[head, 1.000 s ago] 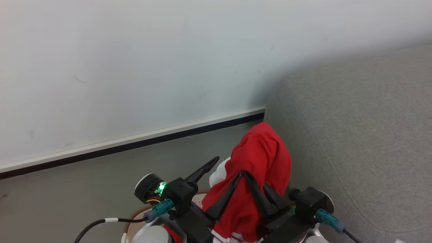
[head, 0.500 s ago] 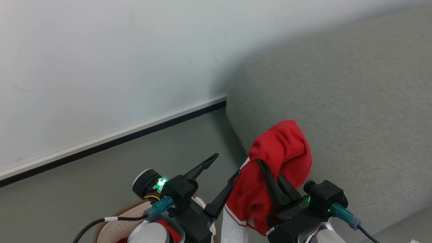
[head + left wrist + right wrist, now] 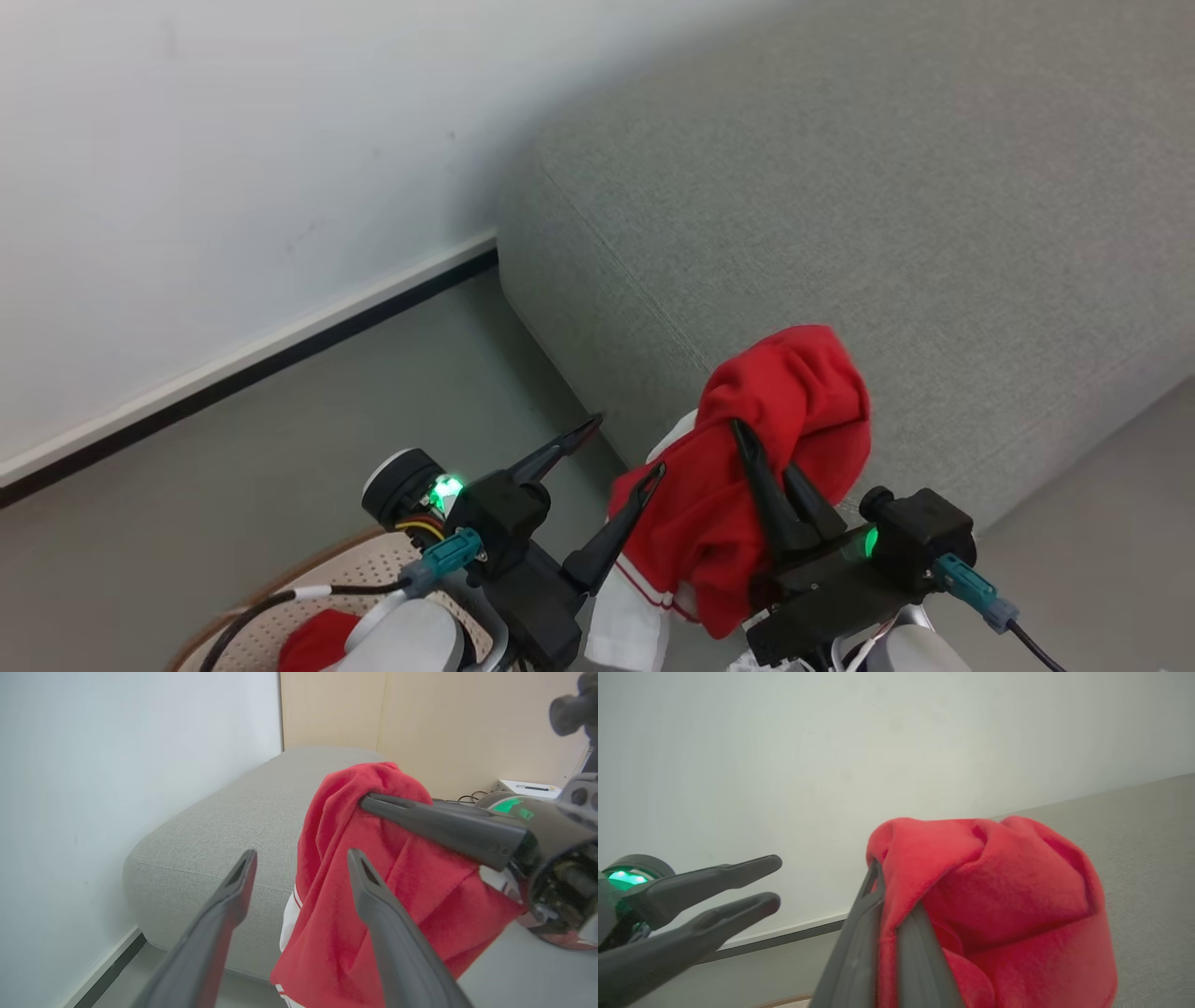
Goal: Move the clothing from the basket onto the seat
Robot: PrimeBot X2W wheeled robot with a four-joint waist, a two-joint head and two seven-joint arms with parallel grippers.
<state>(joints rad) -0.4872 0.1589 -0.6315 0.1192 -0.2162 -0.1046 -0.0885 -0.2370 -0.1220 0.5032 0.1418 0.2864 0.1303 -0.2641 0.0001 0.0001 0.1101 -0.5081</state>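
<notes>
A bright red piece of clothing (image 3: 794,411) with white trim hangs from my right gripper (image 3: 764,448), which is shut on a fold of it. It is held just in front of the near edge of the light grey seat (image 3: 840,187). The right wrist view has the red clothing (image 3: 1008,891) draped over the closed right gripper (image 3: 887,891). My left gripper (image 3: 625,446) stands open beside the cloth, one finger next to it and nothing clasped. In the left wrist view the left gripper (image 3: 302,854) is spread before the clothing (image 3: 336,812) and the seat (image 3: 210,835). The cream basket (image 3: 373,579) lies at the lower left with another red garment (image 3: 317,639) inside.
A white wall (image 3: 233,140) with a pale skirting board and dark strip (image 3: 280,350) runs behind, meeting the seat's corner. Grey floor (image 3: 280,448) lies between wall, seat and basket. A beige panel (image 3: 420,714) and a white box with cables (image 3: 523,786) stand beyond the seat.
The head camera has swung right, so the seat has come further into view. My right gripper has carried the red clothing away from the left fingers and towards the seat. The left gripper stays open.
</notes>
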